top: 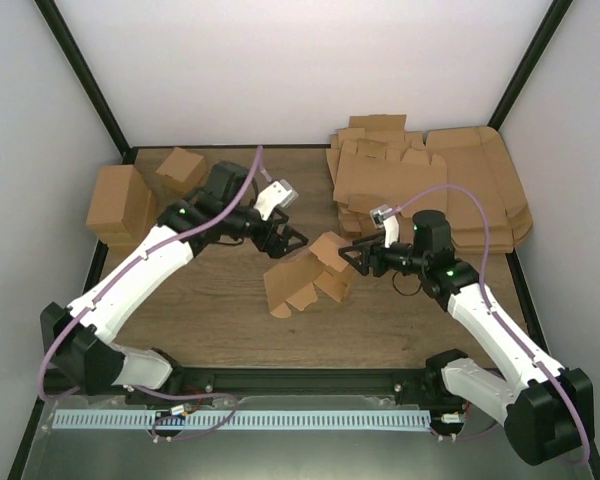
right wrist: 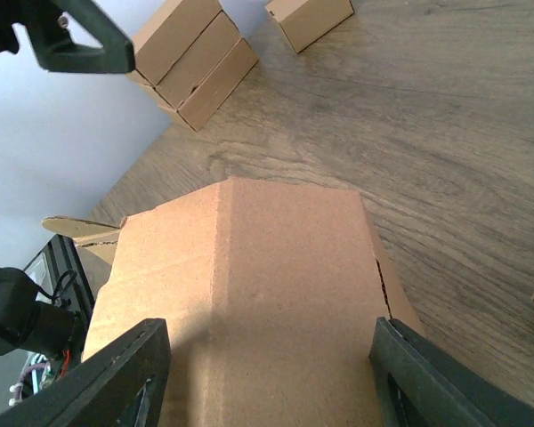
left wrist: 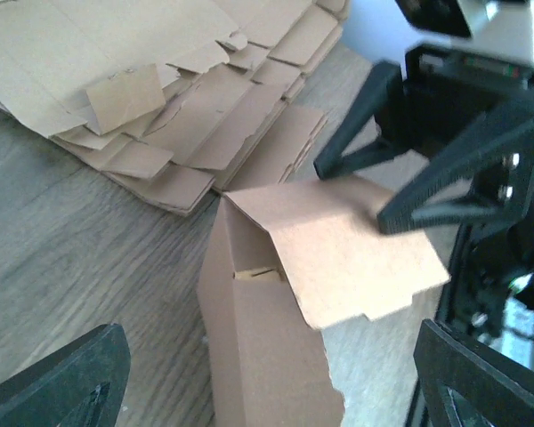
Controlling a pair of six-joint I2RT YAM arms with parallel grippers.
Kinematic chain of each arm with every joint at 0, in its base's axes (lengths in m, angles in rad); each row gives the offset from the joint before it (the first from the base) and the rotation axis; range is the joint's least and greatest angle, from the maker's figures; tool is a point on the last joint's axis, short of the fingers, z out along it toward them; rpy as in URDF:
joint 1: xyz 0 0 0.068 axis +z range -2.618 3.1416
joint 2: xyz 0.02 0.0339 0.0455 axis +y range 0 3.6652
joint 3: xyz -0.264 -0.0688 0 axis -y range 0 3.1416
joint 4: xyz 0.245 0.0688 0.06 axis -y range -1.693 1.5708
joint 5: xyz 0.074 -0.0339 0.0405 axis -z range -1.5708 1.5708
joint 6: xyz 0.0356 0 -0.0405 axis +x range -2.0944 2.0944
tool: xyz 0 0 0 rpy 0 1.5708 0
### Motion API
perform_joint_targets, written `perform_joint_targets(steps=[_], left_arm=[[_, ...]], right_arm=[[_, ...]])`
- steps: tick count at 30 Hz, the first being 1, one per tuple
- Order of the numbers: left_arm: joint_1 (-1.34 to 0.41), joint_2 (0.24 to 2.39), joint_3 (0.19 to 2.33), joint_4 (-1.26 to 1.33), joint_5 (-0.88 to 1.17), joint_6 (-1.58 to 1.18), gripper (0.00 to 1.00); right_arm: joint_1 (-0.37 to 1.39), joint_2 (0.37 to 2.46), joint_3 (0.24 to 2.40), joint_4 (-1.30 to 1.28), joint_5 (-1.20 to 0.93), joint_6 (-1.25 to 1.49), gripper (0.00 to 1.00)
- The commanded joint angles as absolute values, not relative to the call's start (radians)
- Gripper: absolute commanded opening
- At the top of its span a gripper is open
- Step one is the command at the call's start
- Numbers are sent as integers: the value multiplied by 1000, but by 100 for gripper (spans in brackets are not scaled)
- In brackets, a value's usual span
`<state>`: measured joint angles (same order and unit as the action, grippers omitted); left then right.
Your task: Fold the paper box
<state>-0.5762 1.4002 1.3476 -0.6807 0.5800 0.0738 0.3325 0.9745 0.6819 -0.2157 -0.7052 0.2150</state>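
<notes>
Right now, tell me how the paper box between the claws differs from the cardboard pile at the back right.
The paper box is partly folded, with raised walls and an open flap; the cardboard pile is flat, unfolded sheets. The paper box is one piece; the cardboard pile is many layered sheets. The paper box sits mid-table with the right claw straddling it; the cardboard pile lies apart at the far right. Both are plain brown die-cut cardboard.

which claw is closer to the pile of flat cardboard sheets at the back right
Right. The right claw sits just in front of the pile, at its near left corner; the left claw is farther left, across the paper box.
</notes>
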Motion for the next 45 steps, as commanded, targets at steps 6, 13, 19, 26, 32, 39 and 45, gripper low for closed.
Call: perform_joint_targets(steps=[6, 13, 19, 26, 32, 39, 45], left_arm=[[-768, 1343, 1232, -667, 199, 395, 87], [-798, 1382, 1231, -619, 98, 400, 73], [-804, 1393, 1205, -586, 81, 427, 59], [-803, 1368, 1178, -583, 86, 439, 47], [-803, 1345, 1159, -602, 43, 436, 30], [-780, 1352, 1157, -608, 19, 386, 13], [-759, 1332, 1158, -585, 75, 360, 12]], right_arm=[[352, 1023, 781, -321, -678, 166, 65], [374, 1053, 831, -360, -667, 148, 66], [427, 1107, 894, -406, -632, 112, 74], [461, 1146, 928, -436, -589, 92, 77], [471, 1142, 924, -471, -548, 75, 79], [472, 1144, 914, -494, -508, 80, 78], [473, 1134, 910, -496, -504, 79, 78]])
